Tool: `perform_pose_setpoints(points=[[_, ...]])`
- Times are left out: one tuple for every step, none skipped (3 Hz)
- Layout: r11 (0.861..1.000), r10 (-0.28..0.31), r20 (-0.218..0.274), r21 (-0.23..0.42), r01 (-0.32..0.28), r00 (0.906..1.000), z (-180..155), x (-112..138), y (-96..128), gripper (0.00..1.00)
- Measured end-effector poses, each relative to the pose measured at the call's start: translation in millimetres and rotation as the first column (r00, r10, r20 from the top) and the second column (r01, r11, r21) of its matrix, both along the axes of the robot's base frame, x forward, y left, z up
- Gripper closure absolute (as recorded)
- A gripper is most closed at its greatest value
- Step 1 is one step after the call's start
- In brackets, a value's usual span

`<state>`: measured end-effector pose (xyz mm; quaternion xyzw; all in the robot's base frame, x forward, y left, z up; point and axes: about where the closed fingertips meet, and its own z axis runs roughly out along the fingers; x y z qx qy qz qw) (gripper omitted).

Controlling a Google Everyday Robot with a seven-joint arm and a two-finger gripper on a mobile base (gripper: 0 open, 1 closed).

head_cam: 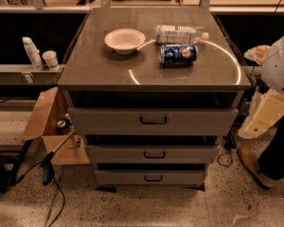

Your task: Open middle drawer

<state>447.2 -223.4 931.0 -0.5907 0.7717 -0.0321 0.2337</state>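
The middle drawer (189,154) is a grey flat front with a small dark bar handle (154,154), between the taller top drawer (199,121) and the shorter bottom drawer (180,177). All three fronts stand out a little from the cabinet body, stepped inward from top to bottom. My gripper (264,116) is the cream piece below the white arm shell (280,63) at the right edge. It hangs beside the cabinet's right side at a little above cabinet-top height, apart from every handle.
On the cabinet top (99,65) are a white bowl (124,40), a lying water bottle (179,33) and a lying blue can (178,54). An open cardboard box (49,126) and cables (52,193) lie on the floor to the left. A dark leg and brown shoe (248,162) are at the right.
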Motion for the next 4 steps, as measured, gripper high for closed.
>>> perform_pose_setpoints(points=[[0.998, -0.004, 0.067, -0.065, 0.008, 0.9978, -65.3, 21.2, 3.3, 0.0], [0.998, -0.004, 0.067, -0.064, 0.008, 0.9977, -65.8, 21.0, 3.3, 0.0], [0.999, -0.013, -0.016, -0.045, 0.012, 0.9998, -104.1, 15.1, 1.9, 0.0], [0.999, -0.017, -0.086, -0.032, 0.014, 0.9961, -133.5, 9.7, 3.1, 0.0]])
